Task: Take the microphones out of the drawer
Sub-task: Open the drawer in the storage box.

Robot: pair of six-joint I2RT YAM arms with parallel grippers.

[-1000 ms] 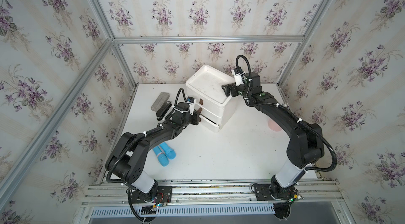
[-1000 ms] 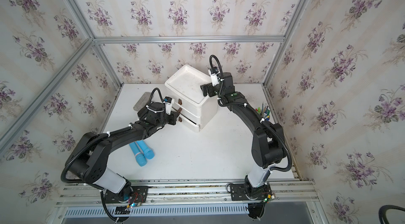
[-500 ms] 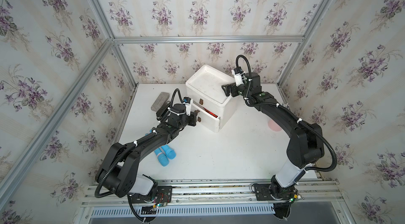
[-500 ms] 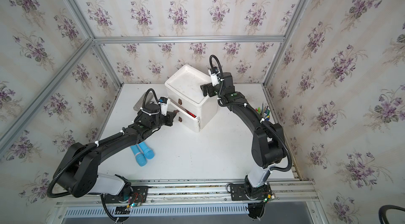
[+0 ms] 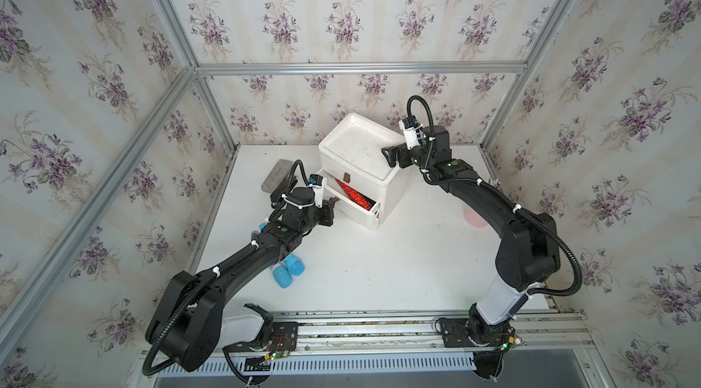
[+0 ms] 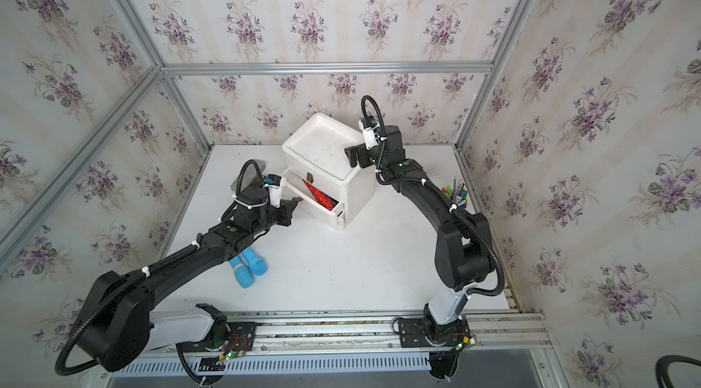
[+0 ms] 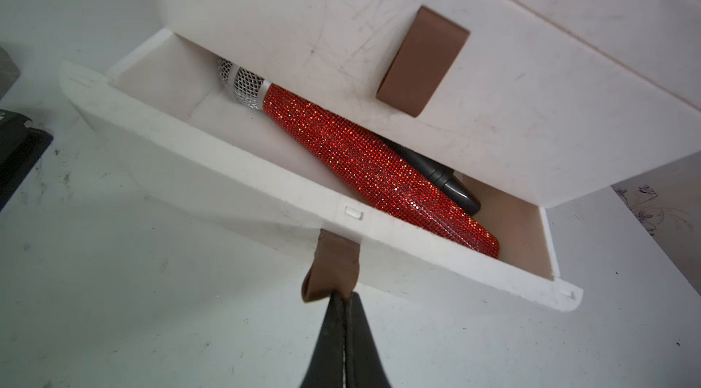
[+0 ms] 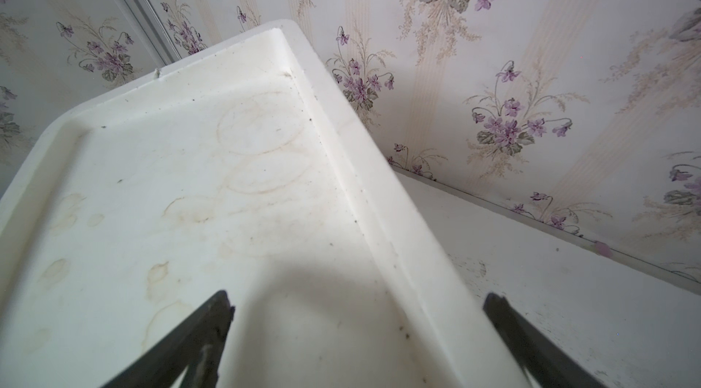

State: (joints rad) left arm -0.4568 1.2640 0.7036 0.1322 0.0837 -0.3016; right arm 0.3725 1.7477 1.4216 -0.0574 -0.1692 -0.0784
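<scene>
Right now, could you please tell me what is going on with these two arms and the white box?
The left gripper is shut on the brown strap handle of the middle drawer in the white drawer cabinet. The drawer stands partly open. A red glittery microphone with a silver mesh head lies inside, untouched, beside a black cylindrical object. The right gripper is open, its jaws astride the cabinet's top rim.
</scene>
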